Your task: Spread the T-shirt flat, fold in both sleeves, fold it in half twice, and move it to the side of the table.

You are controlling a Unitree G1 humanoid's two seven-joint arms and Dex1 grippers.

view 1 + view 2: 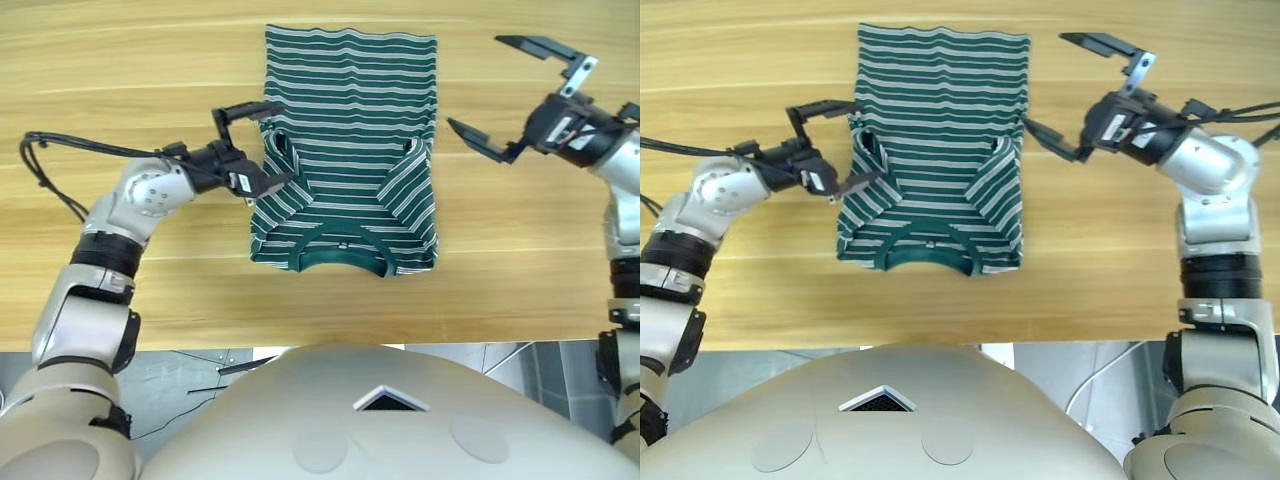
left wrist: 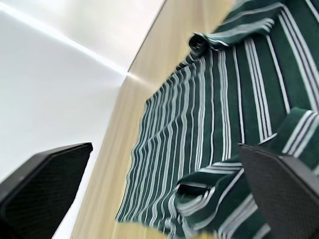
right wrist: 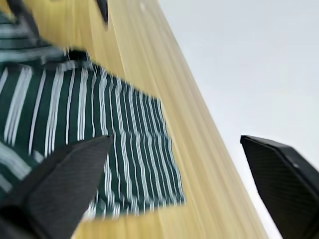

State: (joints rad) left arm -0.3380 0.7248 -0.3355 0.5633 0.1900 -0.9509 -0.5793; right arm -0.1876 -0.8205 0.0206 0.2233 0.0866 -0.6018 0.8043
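Observation:
A green T-shirt with white stripes (image 1: pixel 345 150) lies flat on the wooden table (image 1: pixel 120 60), collar toward me, both sleeves folded in over its front. My left gripper (image 1: pixel 268 143) hovers open at the shirt's left edge, beside the folded left sleeve (image 1: pixel 283 178). My right gripper (image 1: pixel 520 97) is open, raised to the right of the shirt and apart from it. In the left wrist view the striped cloth (image 2: pixel 219 114) lies between the two black fingers (image 2: pixel 42 184). The right wrist view shows the shirt's hem end (image 3: pixel 124 154) past its wide-spread fingers (image 3: pixel 60 179).
Bare wood lies on both sides of the shirt and between it and the table's near edge (image 1: pixel 300 345). A black cable (image 1: pixel 60 165) loops over the table behind my left arm.

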